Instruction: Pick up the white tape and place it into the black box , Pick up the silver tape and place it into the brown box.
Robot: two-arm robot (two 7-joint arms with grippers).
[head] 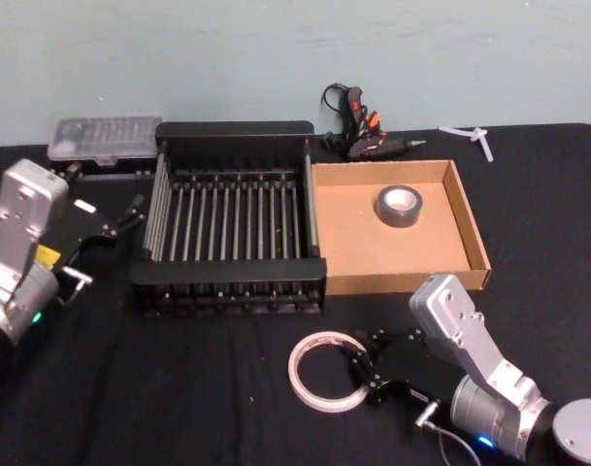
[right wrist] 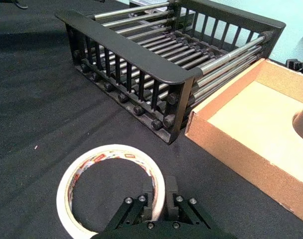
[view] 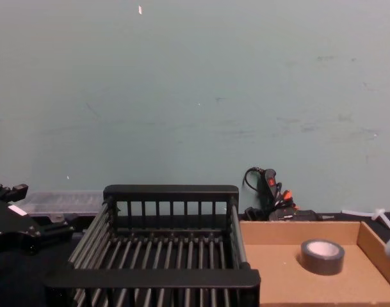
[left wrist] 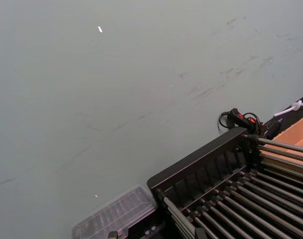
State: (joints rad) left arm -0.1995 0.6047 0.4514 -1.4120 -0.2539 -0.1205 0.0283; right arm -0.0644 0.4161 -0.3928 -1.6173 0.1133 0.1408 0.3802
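Observation:
The white tape (head: 295,374) lies flat on the black table in front of the black box (head: 232,131), its red-printed core showing in the right wrist view (right wrist: 107,151). My right gripper (head: 356,367) is closing on the ring's near right wall, one finger inside the ring and one outside (right wrist: 159,196). The silver tape (head: 399,206) rests inside the brown box (head: 353,238), toward its far side. Nothing lies on the bars of the black box (right wrist: 126,50). My left gripper (head: 130,214) hangs parked beside the crate's left wall.
A black and orange glue gun (head: 358,131) and a clear plastic case (head: 106,138) lie behind the boxes by the wall. A small white plastic piece (head: 475,136) sits at the far right. Bare tabletop stretches left of the white tape.

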